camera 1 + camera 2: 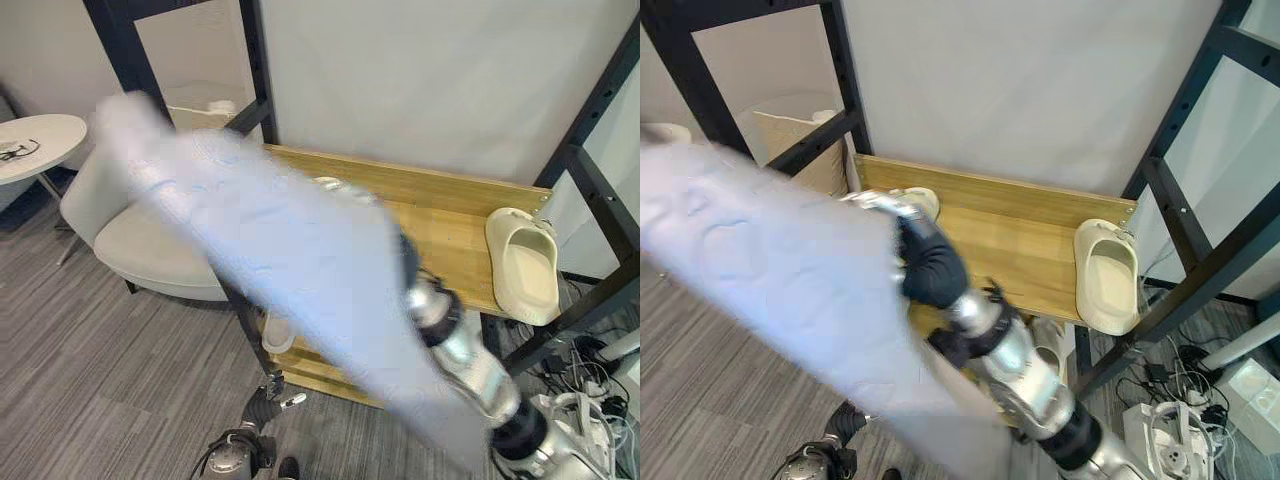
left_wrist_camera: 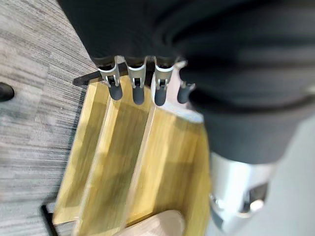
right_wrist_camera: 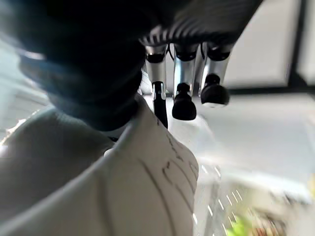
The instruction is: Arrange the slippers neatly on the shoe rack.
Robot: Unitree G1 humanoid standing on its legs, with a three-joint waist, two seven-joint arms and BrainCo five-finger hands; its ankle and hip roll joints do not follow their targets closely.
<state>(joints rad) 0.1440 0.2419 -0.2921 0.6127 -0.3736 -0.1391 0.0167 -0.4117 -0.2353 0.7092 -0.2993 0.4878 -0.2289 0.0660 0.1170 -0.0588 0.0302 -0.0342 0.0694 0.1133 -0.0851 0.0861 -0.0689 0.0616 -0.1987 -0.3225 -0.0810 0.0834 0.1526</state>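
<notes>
A big pale white slipper [image 1: 280, 250] with embossed marks hangs in the air close to the camera, above the left end of the wooden shoe rack [image 1: 450, 215]. My right hand [image 1: 930, 265] is shut on it, with the fingers [image 3: 183, 88] reaching over its edge. A cream slipper [image 1: 525, 265] lies on the rack's top shelf at the right end, toe toward the wall. Another pale slipper [image 1: 278, 332] rests on a lower shelf. My left hand [image 1: 262, 405] hangs low near the floor in front of the rack, its fingers [image 2: 135, 86] relaxed and holding nothing.
Black metal posts [image 1: 590, 130] frame the rack on both sides. A white round armchair [image 1: 130, 240] and a small round table [image 1: 35, 145] stand to the left. Cables and a power strip [image 1: 1170, 440] lie on the floor at the lower right.
</notes>
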